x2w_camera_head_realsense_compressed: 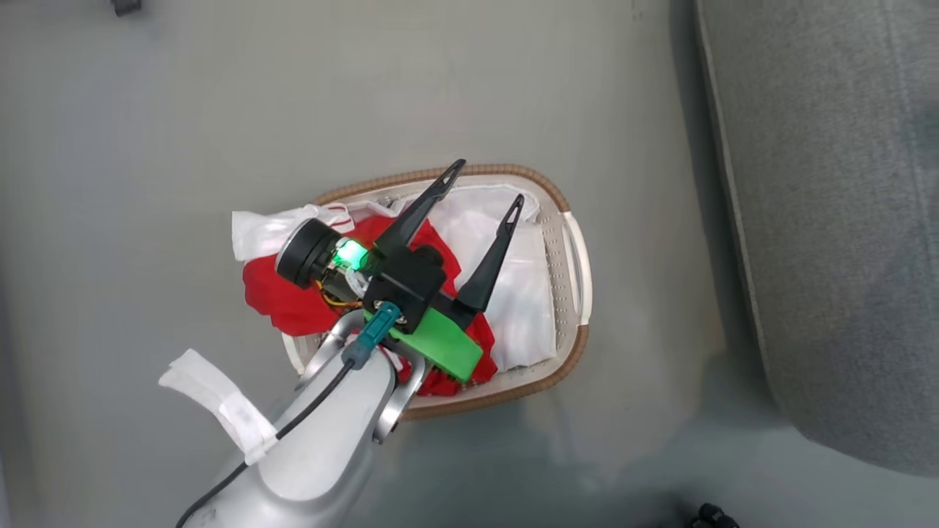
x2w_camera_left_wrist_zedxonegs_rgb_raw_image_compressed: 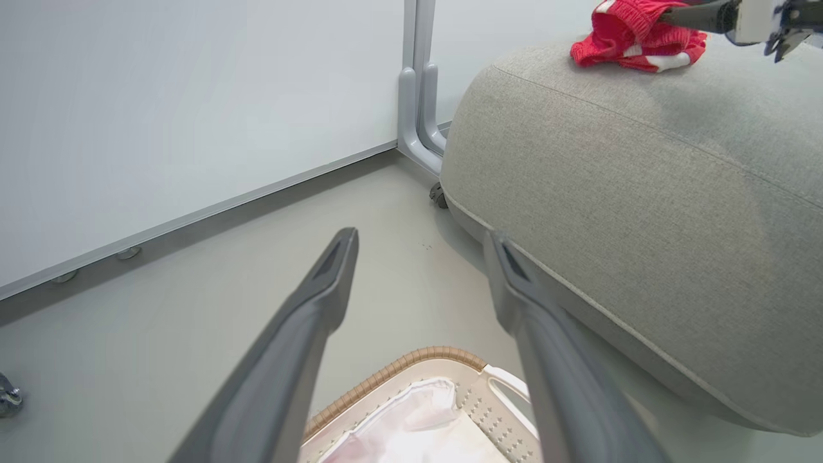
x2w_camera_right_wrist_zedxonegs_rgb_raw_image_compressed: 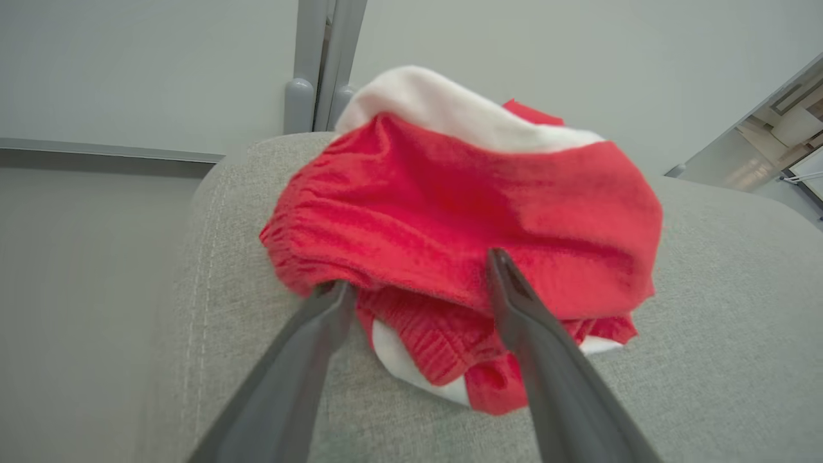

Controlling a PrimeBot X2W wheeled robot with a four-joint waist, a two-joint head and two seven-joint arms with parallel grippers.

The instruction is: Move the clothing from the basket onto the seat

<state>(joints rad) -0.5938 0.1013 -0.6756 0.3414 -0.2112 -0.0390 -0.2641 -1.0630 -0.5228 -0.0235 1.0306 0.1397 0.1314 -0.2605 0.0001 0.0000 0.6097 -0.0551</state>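
Though hanging right above the basket (x2w_camera_head_realsense_compressed: 579,345), gripping nothing with the left pincer (x2w_camera_head_realsense_compressed: 490,180): fingers wide apart and clear of the cloth, most likely to leave room for dropping onto the next piece. Below it, red clothing (x2w_camera_head_realsense_compressed: 286,301) heaped at the basket's left end, partly spilling over the rim beside the white liner (x2w_camera_head_realsense_compressed: 521,293).

Over on the seat (x2w_camera_head_realsense_compressed: 829,220), right pincer (x2w_camera_right_wrist_zedxonegs_rgb_raw_image_compressed: 419,270) opened wide too, one finger at the edge of a red garment (x2w_camera_right_wrist_zedxonegs_rgb_raw_image_compressed: 463,206) with a white band, the other lying over it. Clamping nothing, judging by the gap, so apparently a release rather than a grip. Bunched on the rounded grey top, near its edge.

Smooth grey floor (x2w_camera_head_realsense_compressed: 147,110), with the basket near the seat's flank. Pale wall panel (x2w_camera_left_wrist_zedxonegs_rgb_raw_image_compressed: 193,96) and grey post (x2w_camera_left_wrist_zedxonegs_rgb_raw_image_compressed: 418,96) behind, small caster (x2w_camera_left_wrist_zedxonegs_rgb_raw_image_compressed: 437,195) near the post's foot.
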